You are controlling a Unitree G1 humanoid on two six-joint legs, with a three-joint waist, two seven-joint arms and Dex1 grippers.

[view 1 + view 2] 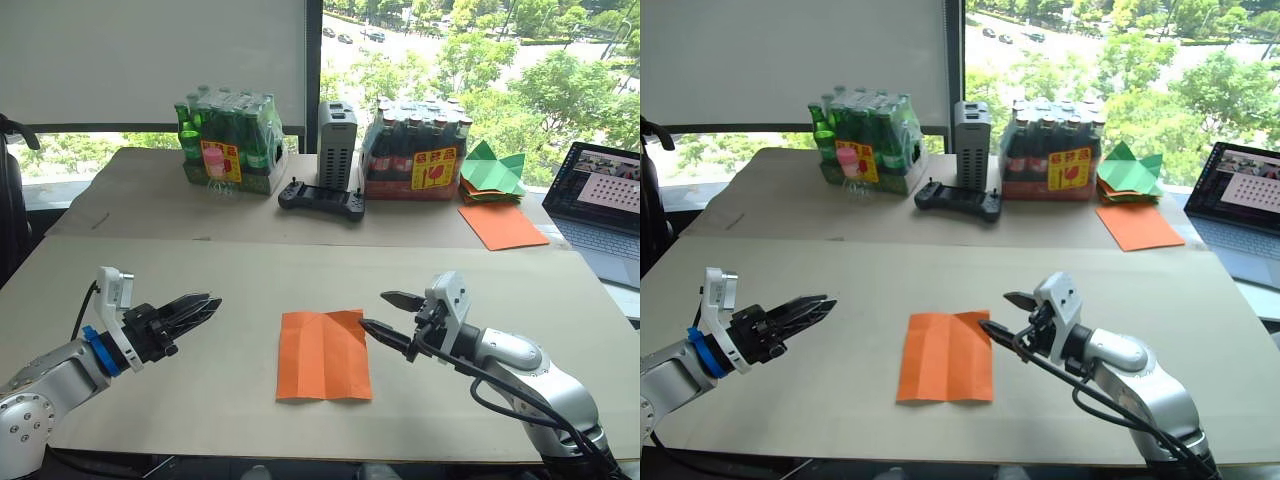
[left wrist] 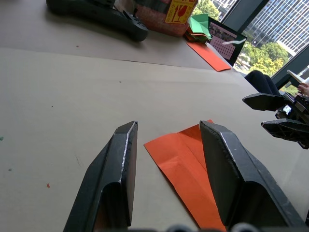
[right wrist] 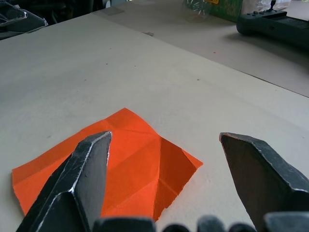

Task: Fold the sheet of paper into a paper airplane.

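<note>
The sheet of paper (image 1: pixel 322 355) is bright orange and creased, lying flat on the near table between my two arms; the wrist views show it too (image 2: pixel 186 164) (image 3: pixel 125 166). My right gripper (image 1: pixel 389 314) is open at the sheet's far right corner, its lower finger just touching or hovering over that edge. My left gripper (image 1: pixel 204 306) is open with nothing between its fingers, a short way left of the sheet and pointing toward it. No folded paper airplane shape is visible; the sheet is still a rectangle.
On the far table stand two shrink-wrapped bottle packs (image 1: pixel 228 143) (image 1: pixel 415 150), a grey box (image 1: pixel 337 144) and a black controller (image 1: pixel 321 198). Green paper shapes (image 1: pixel 492 170) lie over a larger orange sheet (image 1: pixel 502 225). An open laptop (image 1: pixel 605 205) sits at the right.
</note>
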